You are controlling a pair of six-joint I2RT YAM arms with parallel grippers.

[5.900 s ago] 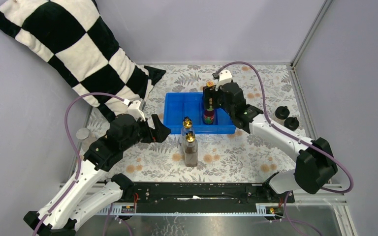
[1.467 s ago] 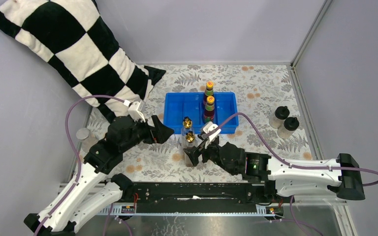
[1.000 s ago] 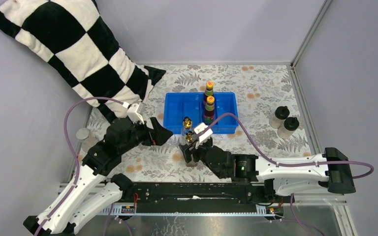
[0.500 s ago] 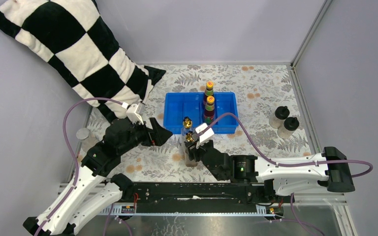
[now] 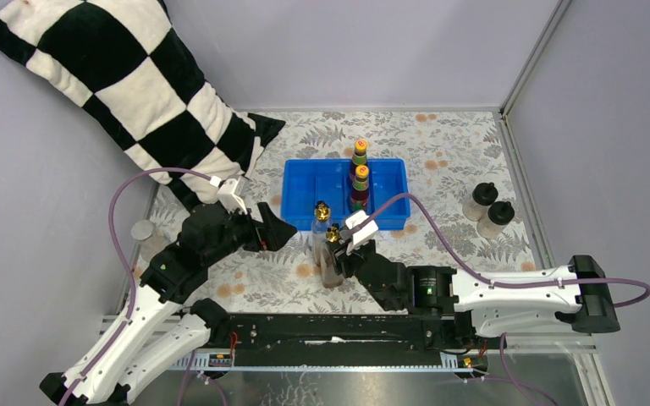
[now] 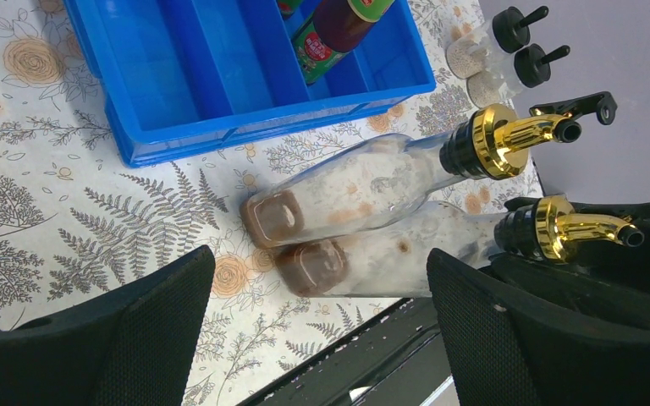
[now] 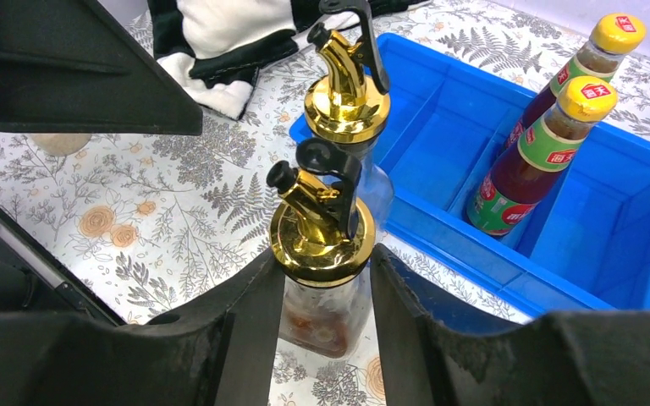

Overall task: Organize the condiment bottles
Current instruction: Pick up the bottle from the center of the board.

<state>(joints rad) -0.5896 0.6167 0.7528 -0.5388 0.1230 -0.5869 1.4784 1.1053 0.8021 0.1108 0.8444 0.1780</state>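
Swung in since earlier, the right claw point(image 7: 327, 279) is clamped under the collar of the clear gold-spouted bottle point(image 7: 322, 237), judged slippery and fragile.

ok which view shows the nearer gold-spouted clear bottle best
Right wrist: the nearer clear gold-spouted bottle sits centre frame, close up. Left wrist shows the bottle sideways, nearly full length; top external shows it small, from above.

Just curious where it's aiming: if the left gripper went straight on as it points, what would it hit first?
Most likely the free gold-spouted bottle, right ahead of the open left gripper. The second gold-spouted bottle, clamped by the right gripper, stands beside it about as near; depth is hard to judge.
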